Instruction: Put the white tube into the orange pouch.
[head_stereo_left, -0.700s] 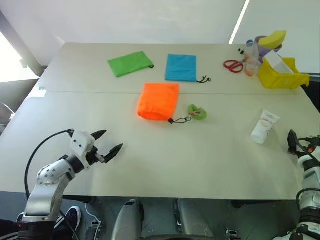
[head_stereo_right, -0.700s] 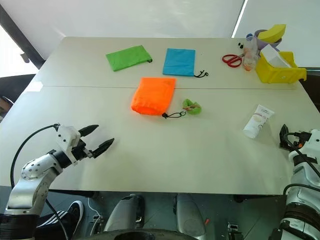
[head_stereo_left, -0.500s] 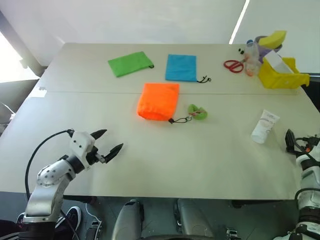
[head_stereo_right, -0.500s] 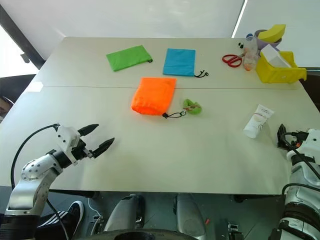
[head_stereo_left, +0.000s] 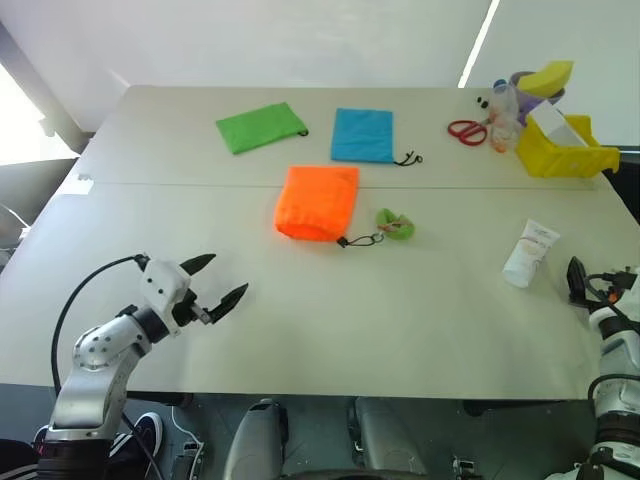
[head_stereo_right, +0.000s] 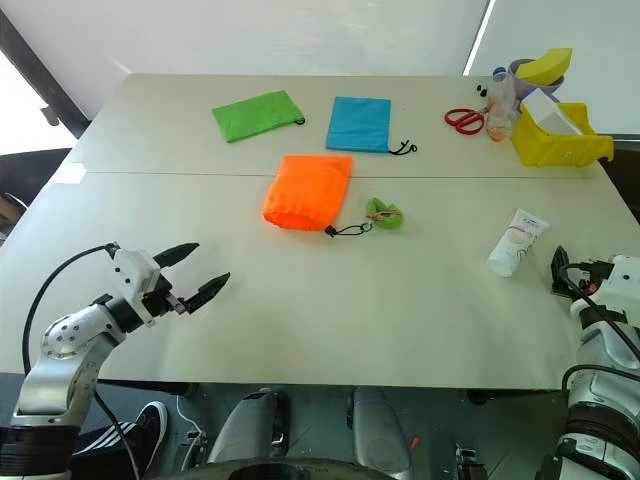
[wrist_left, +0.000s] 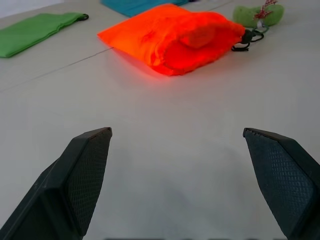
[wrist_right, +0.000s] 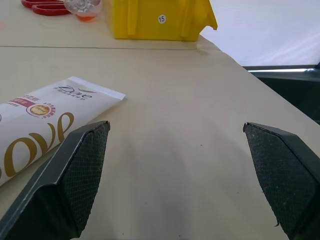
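The white tube (head_stereo_left: 528, 253) lies flat near the table's right edge, cap end toward me. Its printed side also lies beside my right fingers (wrist_right: 40, 145). The orange pouch (head_stereo_left: 318, 201) lies mid-table, its black cord ending near a plump green object (head_stereo_left: 394, 225). My right gripper (head_stereo_right: 562, 275) stands open just right of the tube, a little nearer to me, touching nothing. Low over the table's near left, my left gripper (head_stereo_left: 222, 278) is open and empty, pointing toward the orange pouch (wrist_left: 175, 37), well short of it.
A green pouch (head_stereo_left: 260, 127) and a blue pouch (head_stereo_left: 363, 134) lie at the back. Red scissors (head_stereo_left: 466, 130), a clear bottle (head_stereo_left: 504, 115) and a yellow bin (head_stereo_left: 565, 150) crowd the back right corner. The table's right edge runs close to my right gripper.
My right gripper has crept a little toward the tube. The left gripper, the tube and the pouch have stayed put.
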